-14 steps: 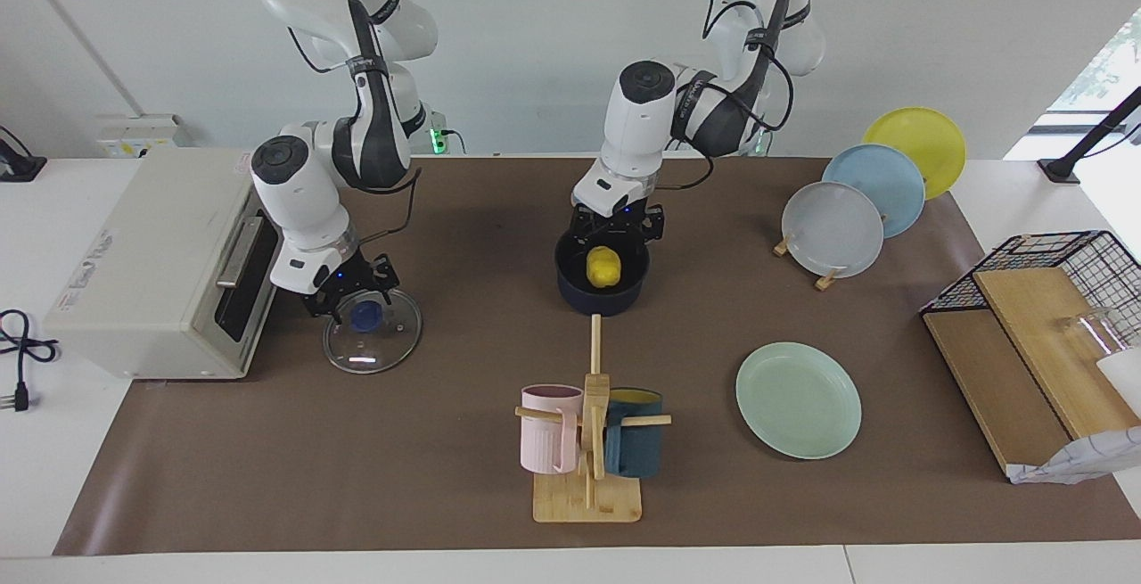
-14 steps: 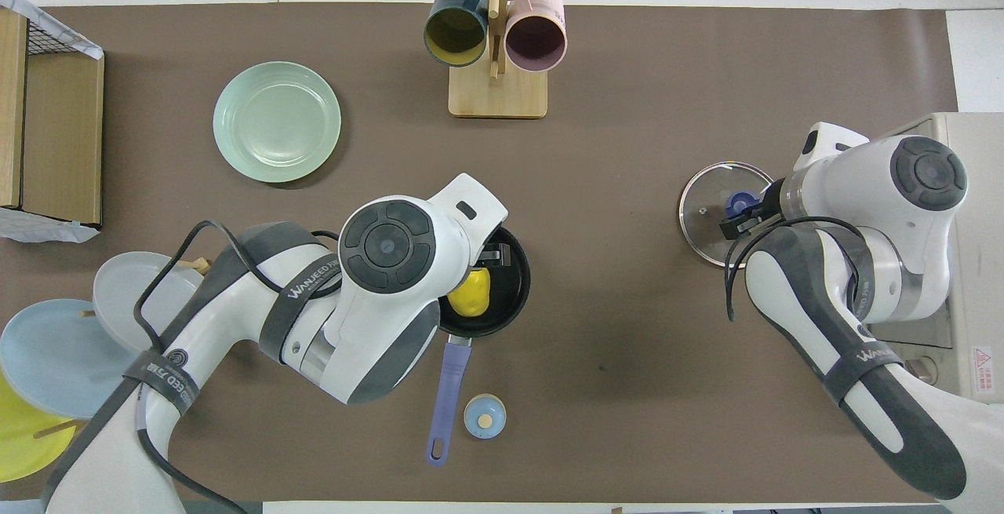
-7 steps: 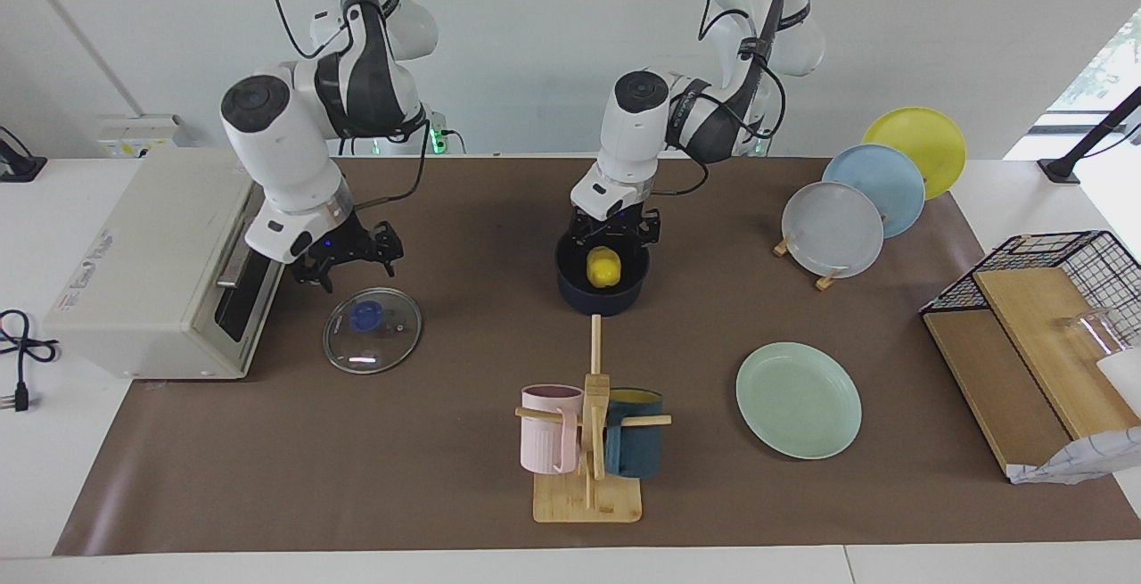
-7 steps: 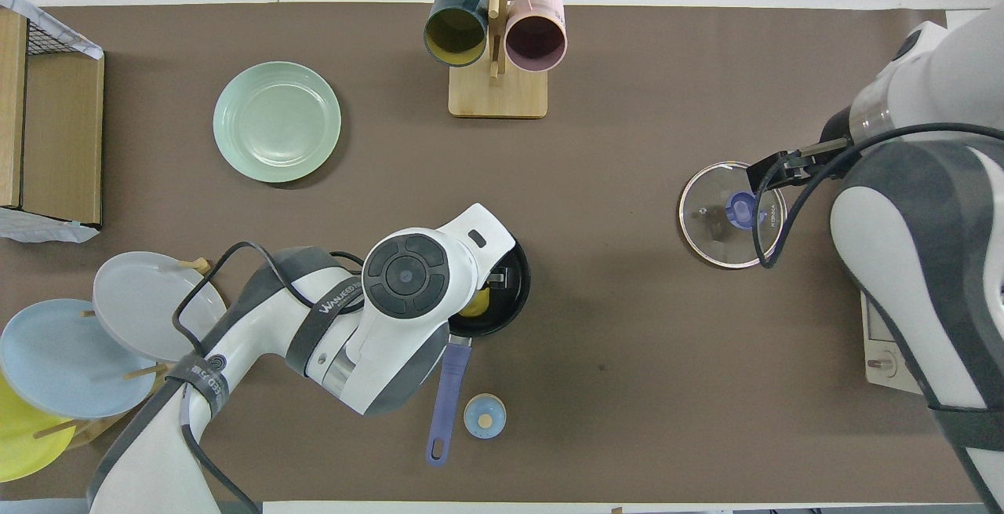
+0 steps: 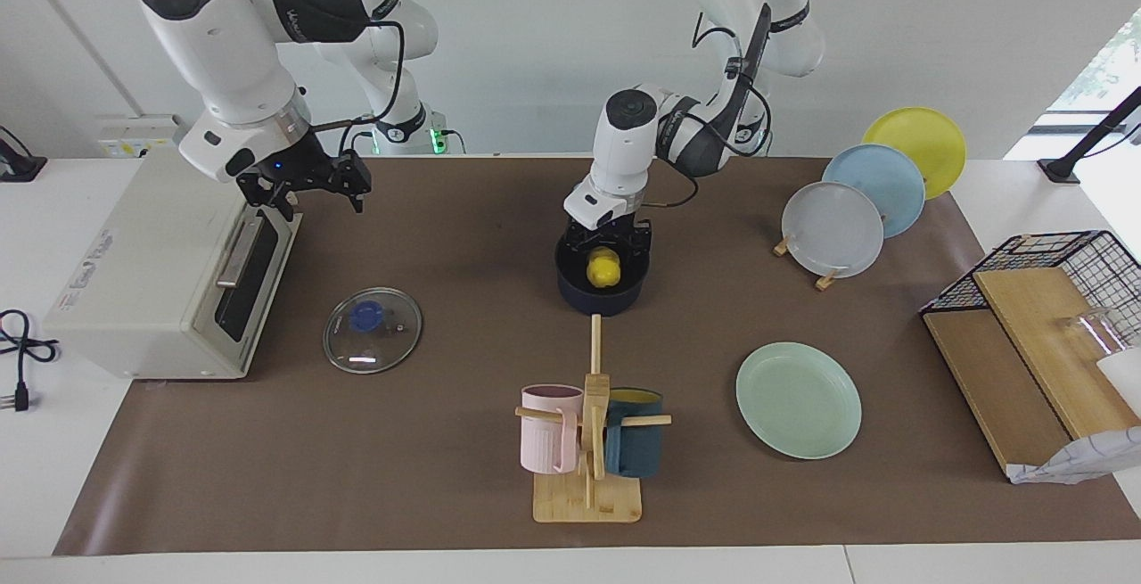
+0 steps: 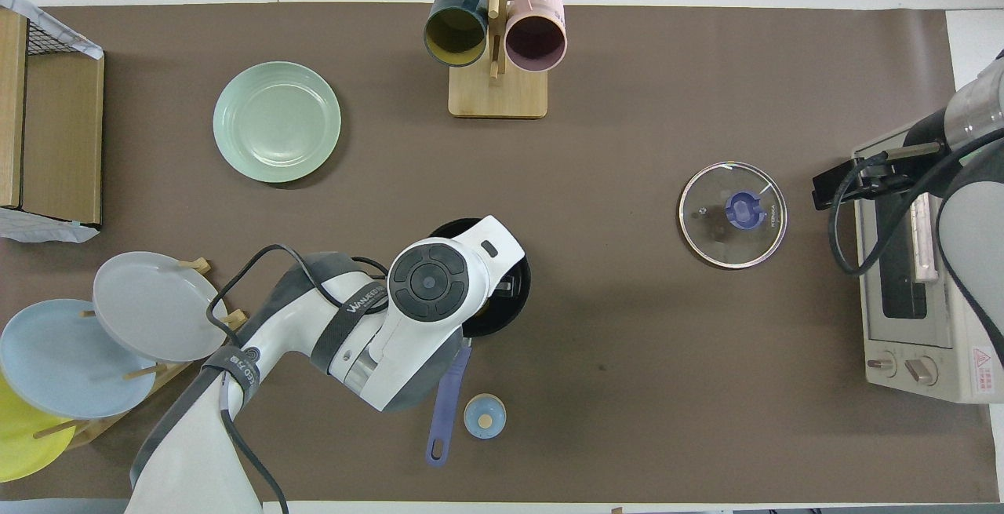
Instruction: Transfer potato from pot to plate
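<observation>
Two arms work over the counter (image 5: 463,236), with the pot (image 5: 599,297) as reference point. Left claw (image 5: 604,245) is lowered into the pot's mouth, one finger on each side of the potato (image 5: 603,269), which sits inside the pot; whether the fingers press it cannot be told. In the overhead view the left arm's wrist covers most of the pot (image 6: 514,302) and hides the potato — only the blue handle (image 6: 445,408) pointing toward the robots shows clearly.

Right claw (image 5: 307,190) hangs in the air, well apart from the pot, above the edge of the toaster oven (image 5: 151,272) at the right arm's end; its fingers are spread and hold nothing. Glass lid (image 5: 372,331) lies flat on the counter between pot and oven.

Plate (image 5: 798,399), mint green, lies bare, farther from the robots than the pot and toward the left arm's end. Mug rack (image 5: 588,441) stands farther from the robots than the pot — directly in line with it.
</observation>
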Robot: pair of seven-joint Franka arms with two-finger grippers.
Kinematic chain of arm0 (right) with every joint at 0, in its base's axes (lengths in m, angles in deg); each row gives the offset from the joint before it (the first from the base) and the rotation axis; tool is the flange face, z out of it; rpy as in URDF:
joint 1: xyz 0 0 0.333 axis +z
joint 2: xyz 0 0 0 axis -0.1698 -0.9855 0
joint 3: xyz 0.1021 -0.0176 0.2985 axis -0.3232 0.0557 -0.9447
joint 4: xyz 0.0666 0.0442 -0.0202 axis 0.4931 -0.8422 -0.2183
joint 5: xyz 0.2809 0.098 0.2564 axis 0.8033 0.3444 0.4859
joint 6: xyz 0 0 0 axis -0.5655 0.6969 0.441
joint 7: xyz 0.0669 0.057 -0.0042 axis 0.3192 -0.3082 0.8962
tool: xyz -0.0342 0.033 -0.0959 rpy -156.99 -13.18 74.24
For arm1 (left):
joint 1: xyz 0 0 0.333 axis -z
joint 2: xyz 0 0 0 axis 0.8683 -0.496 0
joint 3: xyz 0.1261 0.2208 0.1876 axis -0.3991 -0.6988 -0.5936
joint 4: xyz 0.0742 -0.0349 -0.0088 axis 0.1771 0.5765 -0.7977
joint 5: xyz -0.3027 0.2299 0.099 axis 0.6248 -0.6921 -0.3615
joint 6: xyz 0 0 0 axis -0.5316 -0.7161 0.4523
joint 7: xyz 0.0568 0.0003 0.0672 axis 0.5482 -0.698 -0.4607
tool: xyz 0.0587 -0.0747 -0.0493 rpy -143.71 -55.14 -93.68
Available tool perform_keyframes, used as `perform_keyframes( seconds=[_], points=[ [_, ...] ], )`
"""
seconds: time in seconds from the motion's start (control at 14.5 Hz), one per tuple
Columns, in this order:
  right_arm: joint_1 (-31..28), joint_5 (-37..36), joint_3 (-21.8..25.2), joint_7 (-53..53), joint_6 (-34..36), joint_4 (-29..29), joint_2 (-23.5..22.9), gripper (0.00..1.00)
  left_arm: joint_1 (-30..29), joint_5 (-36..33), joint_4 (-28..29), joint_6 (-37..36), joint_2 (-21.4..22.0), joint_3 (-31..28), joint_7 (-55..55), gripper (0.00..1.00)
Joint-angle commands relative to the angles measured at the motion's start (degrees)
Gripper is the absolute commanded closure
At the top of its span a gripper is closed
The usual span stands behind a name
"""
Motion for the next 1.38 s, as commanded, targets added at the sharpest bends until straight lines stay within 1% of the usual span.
perform_keyframes(
  seconds=[0.0, 0.07, 0.14, 0.28, 0.34, 0.41, 0.48, 0.55, 0.62, 0.69, 0.83, 1.03, 1.1, 1.24, 1.31],
  points=[
    [-0.9, -0.5, 0.3, -0.9, -0.2, -4.6, 2.5, 0.0, 1.1, -1.1, 0.5, 1.8, -0.8, -1.2, 0.5, 0.0],
    [-0.9, -0.8, 0.4, -0.9, -0.6, -6.7, 3.5, 0.0, 1.1, -1.1, 0.5, 1.7, -0.8, -1.2, 0.5, 0.0],
    [-0.9, -1.0, 0.5, -0.9, -0.9, -7.5, 3.7, 0.0, 1.1, -1.1, 0.5, 1.8, -0.8, -1.2, 0.5, 0.0],
    [-1.0, -2.5, 0.4, -0.8, -1.3, -6.7, 3.3, 0.0, 1.3, -1.2, 0.4, 1.8, -1.7, -1.2, 0.3, 0.0],
    [-1.1, -2.5, 0.5, -0.5, -2.6, -6.4, 3.1, 0.0, 1.3, -1.2, 0.3, 1.8, -1.8, -1.2, 0.3, 0.05],
    [-1.4, -2.5, 0.5, -0.5, -2.9, -6.3, 3.0, 0.0, 1.3, -1.5, 0.1, 1.8, -1.8, -1.2, 0.2, 0.23],
    [-1.6, -2.5, 0.4, -0.5, -2.8, -6.2, 3.0, 0.0, 1.2, -1.5, 0.0, 1.7, -1.8, -1.2, 0.2, 0.5],
    [-1.6, -2.5, 0.4, -0.6, -2.9, -6.2, 3.0, 0.0, 0.9, -1.5, -0.1, 1.6, -1.8, -1.2, 0.2, 0.72],
    [-1.6, -2.5, 0.4, -0.6, -2.9, -6.3, 3.0, 0.0, 0.4, -1.5, -0.1, 1.4, -1.5, -1.2, 0.4, 0.9],
    [-1.6, -2.5, 0.4, -0.6, -3.0, -6.2, 3.0, 0.0, 0.2, -1.5, -0.8, 0.9, -1.0, -1.2, 0.5, 1.0],
    [-1.8, -2.5, 0.1, -0.8, -3.5, -5.3, 2.6, 0.0, 0.0, -1.5, -2.1, 0.0, -0.7, -1.3, 0.2, 1.0],
    [-3.2, -2.4, -0.5, -0.6, -3.1, -4.2, 2.0, 0.0, 0.0, -1.4, -2.3, -0.1, -0.5, -1.3, 0.1, 1.0],
    [-3.4, -2.1, -0.4, -0.6, -2.3, -3.0, 1.3, 0.0, 0.0, -1.4, -2.9, -1.0, 0.0, -1.5, 0.1, 1.0],
    [-3.4, -2.1, -0.3, -0.7, -1.6, -1.6, 1.1, 0.0, -0.2, -1.1, -5.1, -6.2, 2.1, -1.7, 0.4, 1.0],
    [-3.4, -2.1, -0.3, -0.7, -1.6, -1.6, 1.0, 0.0, -1.4, -0.8, -6.8, -9.2, 3.1, -1.7, 0.7, 1.0]
  ],
)
